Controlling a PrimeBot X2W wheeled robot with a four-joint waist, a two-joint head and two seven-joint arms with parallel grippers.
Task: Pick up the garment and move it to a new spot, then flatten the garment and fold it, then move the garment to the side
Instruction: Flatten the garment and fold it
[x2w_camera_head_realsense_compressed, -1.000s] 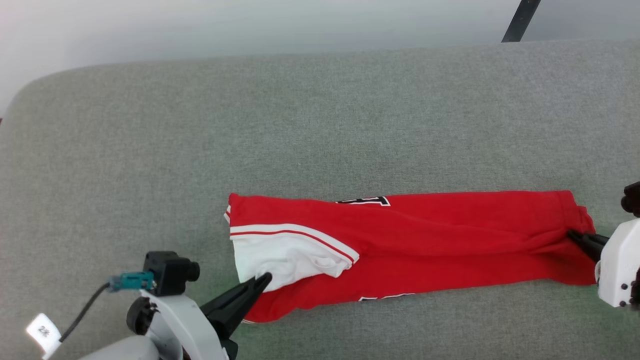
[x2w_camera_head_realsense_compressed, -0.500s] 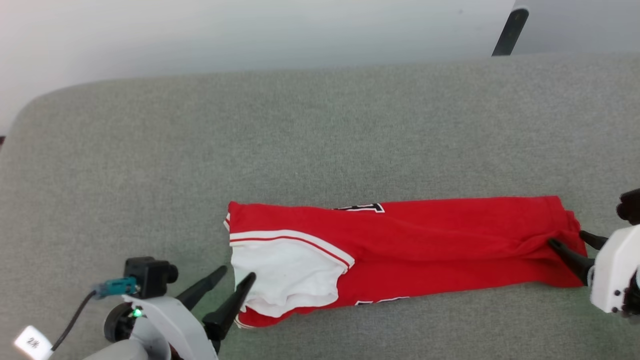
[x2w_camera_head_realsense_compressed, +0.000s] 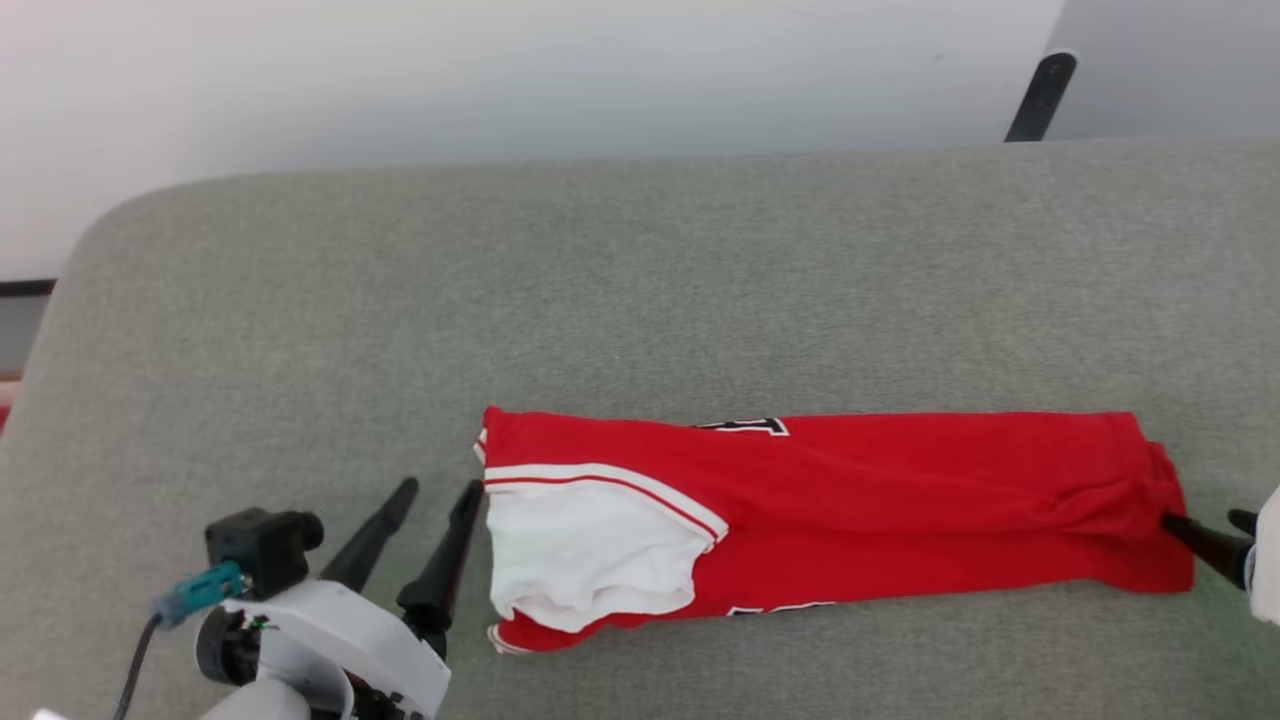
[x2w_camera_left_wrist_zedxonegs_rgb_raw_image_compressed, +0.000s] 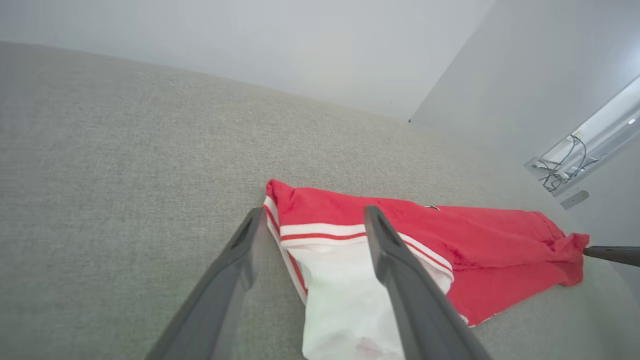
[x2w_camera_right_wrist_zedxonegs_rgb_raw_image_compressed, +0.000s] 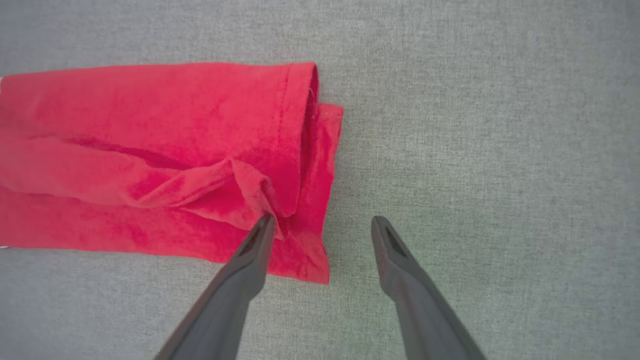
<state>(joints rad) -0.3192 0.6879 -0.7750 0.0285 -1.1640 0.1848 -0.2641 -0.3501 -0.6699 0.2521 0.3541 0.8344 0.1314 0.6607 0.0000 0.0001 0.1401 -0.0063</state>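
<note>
From the head view, the garment (x2w_camera_head_realsense_compressed: 900, 500) lies as a long red strip across the near half of the grey surface (x2w_camera_head_realsense_compressed: 600, 300). Bare cloth runs wide behind it to the far edge and the rounded left corner. The left gripper (x2w_camera_head_realsense_compressed: 437, 490) lies low at the strip's left end, its fingers spread and empty, the nearer one just beside the white sleeve (x2w_camera_head_realsense_compressed: 590, 550). The right gripper (x2w_camera_head_realsense_compressed: 1203, 520) points in from the right edge, also spread and holding nothing.

In the left wrist view, the left gripper (x2w_camera_left_wrist_zedxonegs_rgb_raw_image_compressed: 312, 215) slants down over the sleeve end of the garment (x2w_camera_left_wrist_zedxonegs_rgb_raw_image_compressed: 475, 235). Open surface lies to its left.

In the right wrist view, the right gripper (x2w_camera_right_wrist_zedxonegs_rgb_raw_image_compressed: 322, 220) straddles the hem of the garment (x2w_camera_right_wrist_zedxonegs_rgb_raw_image_compressed: 150, 125), one tip at a wrinkle and the other over bare grey.
</note>
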